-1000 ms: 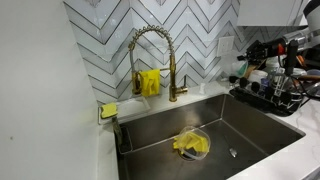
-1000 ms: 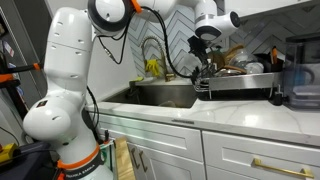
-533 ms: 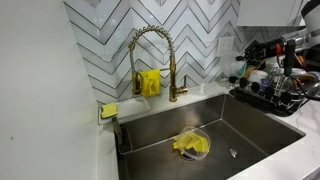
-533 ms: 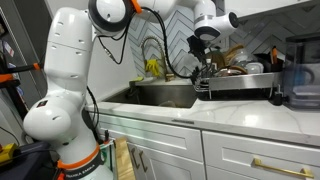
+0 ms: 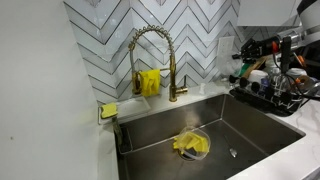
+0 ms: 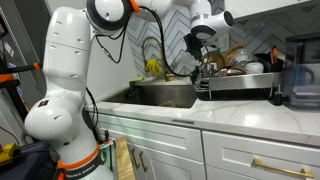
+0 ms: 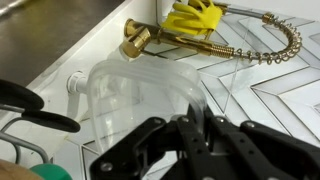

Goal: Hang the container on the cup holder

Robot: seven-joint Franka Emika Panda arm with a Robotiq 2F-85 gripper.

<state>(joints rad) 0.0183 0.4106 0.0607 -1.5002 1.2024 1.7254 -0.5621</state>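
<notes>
The container [image 7: 140, 95], clear and roundish, fills the middle of the wrist view with its open rim turned toward the camera. It is held up off the table [image 6: 215, 112] beside the sink [image 5: 200, 125]. The pincer [image 7: 190, 128] comes in from 6 o'clock, its 2 dark fingers [image 7: 208, 132] drawn nearly together on the near wall of the container, so it has hold of it. At 9 o'clock of the container in that view, black prongs [image 7: 38, 112] reach in from the edge; I cannot tell whether the container touches them. At 12 o'clock lies the gold faucet [image 7: 140, 38] with its coiled spring, and a yellow rubber glove [image 7: 195, 20] is draped over it. In both exterior views the pincer [image 5: 245, 52] [image 6: 200, 45] hangs above the near end of the dish rack [image 5: 280, 98] [image 6: 240, 82], but the container is too faint there to pick out. In an exterior view the faucet [image 5: 150, 55] stands at 9 o'clock of the pincer against the chevron tile wall [image 5: 100, 40]. A clear bowl [image 5: 193, 145] with a crumpled yellow rag [image 5: 188, 147] sits low in the sink at 7 o'clock of the pincer, and a yellow sponge [image 5: 108, 110] rests at the sink's far corner. The white arm [image 6: 70, 70] rises at 9 o'clock in an exterior view.
</notes>
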